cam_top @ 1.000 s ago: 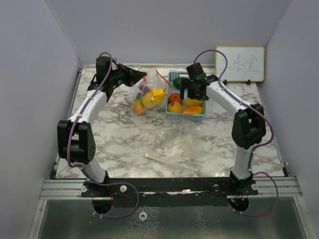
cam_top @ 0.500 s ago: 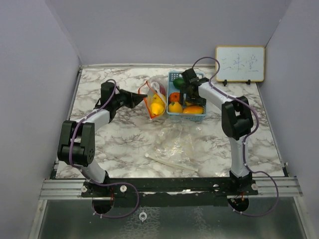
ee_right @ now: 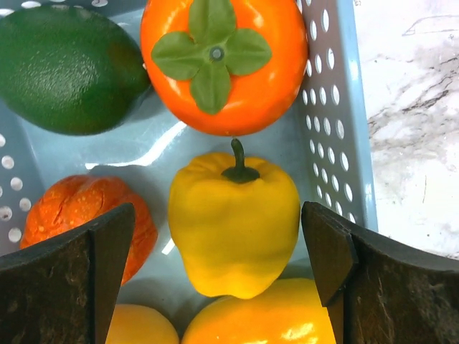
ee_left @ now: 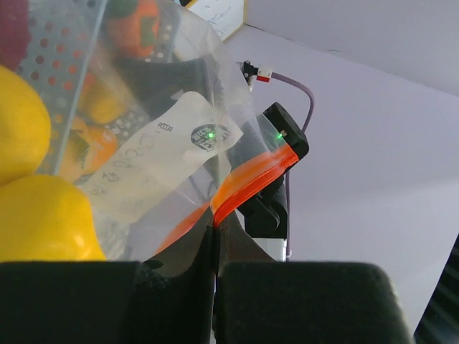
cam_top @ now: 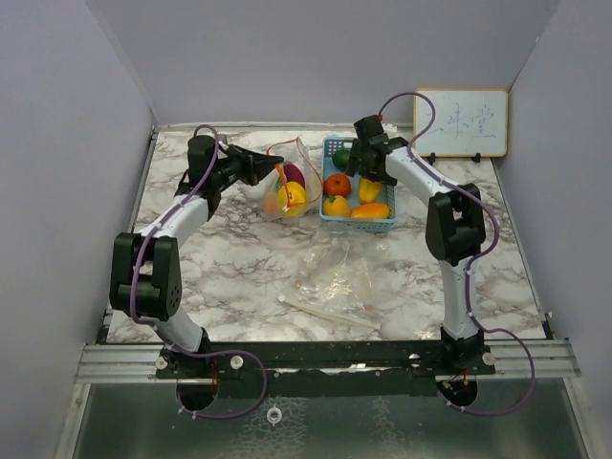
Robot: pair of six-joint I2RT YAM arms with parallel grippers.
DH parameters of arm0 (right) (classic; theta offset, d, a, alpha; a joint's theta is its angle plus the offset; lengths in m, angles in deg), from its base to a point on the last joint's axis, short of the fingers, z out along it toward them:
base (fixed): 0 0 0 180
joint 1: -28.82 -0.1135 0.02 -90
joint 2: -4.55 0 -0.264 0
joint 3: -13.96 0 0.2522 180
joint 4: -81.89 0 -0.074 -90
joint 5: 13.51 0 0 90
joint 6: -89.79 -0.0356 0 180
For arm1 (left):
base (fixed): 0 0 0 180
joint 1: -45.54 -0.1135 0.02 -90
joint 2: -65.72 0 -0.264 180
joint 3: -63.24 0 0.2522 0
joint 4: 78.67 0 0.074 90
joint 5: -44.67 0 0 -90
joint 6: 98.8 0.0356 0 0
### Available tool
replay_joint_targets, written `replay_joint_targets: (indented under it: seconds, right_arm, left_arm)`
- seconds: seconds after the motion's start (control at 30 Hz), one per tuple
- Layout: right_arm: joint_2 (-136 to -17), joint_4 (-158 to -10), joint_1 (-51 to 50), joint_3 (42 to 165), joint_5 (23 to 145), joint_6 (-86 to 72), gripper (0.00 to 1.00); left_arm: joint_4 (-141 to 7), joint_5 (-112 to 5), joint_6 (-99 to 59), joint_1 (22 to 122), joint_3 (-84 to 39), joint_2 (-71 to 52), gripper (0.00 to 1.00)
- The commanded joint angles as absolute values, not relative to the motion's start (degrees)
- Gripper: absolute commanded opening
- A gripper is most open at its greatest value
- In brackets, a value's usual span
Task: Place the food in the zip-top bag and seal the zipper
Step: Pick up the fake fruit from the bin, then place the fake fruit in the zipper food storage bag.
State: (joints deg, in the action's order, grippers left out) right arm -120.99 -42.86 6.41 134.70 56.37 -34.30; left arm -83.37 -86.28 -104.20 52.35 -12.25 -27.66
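A clear zip-top bag [cam_top: 285, 186] with an orange zipper strip [ee_left: 251, 175] holds yellow and purple toy food [cam_top: 292, 194]. My left gripper [cam_top: 275, 165] is shut on the zipper edge and holds the bag's mouth up; the wrist view shows the jaws [ee_left: 215, 229] pinching the strip. My right gripper [cam_top: 363, 174] hangs open over the light blue basket [cam_top: 386, 226]. In the right wrist view its fingers [ee_right: 107, 244] straddle a yellow pepper [ee_right: 233, 229] without touching it. An orange persimmon [ee_right: 222, 61], a green avocado [ee_right: 68, 68] and a small orange pumpkin [ee_right: 79, 215] lie around it.
A second clear bag [cam_top: 335, 277] lies flat on the marble table [cam_top: 229, 258] in front of the basket. A whiteboard [cam_top: 461, 122] leans at the back right. Grey walls close in three sides.
The left gripper has kept hold of the bag's zipper edge and lowered it slightly. The right gripper has moved over the basket's rear and now hangs above the yellow pepper.
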Motion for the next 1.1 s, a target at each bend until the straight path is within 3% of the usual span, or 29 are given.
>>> replay_joint_targets:
  seconds: [0.0,0.07,0.3,0.5,0.83,1.07]
  right_arm:
    - [-125.19,-42.74,6.75,137.40,53.92,-35.57,0.98]
    - [-125.47,-42.63,6.78,136.56,54.57,-35.54,0.89]
    - [-121.95,-44.82,6.83,132.68,55.85,-33.77,0.41]
    - [-111.55,-49.84,6.78,130.42,59.45,-27.71,0.35]
    - [-89.93,-71.34,6.43,118.15,98.40,-22.69,0.34]
    - [-89.79,-78.86,1.32,119.15,113.73,-26.11,0.34]
  left_arm:
    - [-83.01,-87.62,-104.45,52.04,-10.82,-26.35,0.00]
    - [-84.05,-87.79,-105.37,52.04,-10.59,-26.26,0.00]
    - [-86.45,-88.21,-108.36,52.02,-12.65,-27.12,0.00]
    - [-91.27,-87.29,-114.28,52.04,-13.56,-27.47,0.00]
    - [-84.90,-84.54,-110.94,52.13,-17.50,-28.41,0.00]
    - [-84.41,-84.23,-110.37,52.29,-16.24,-28.50,0.00]
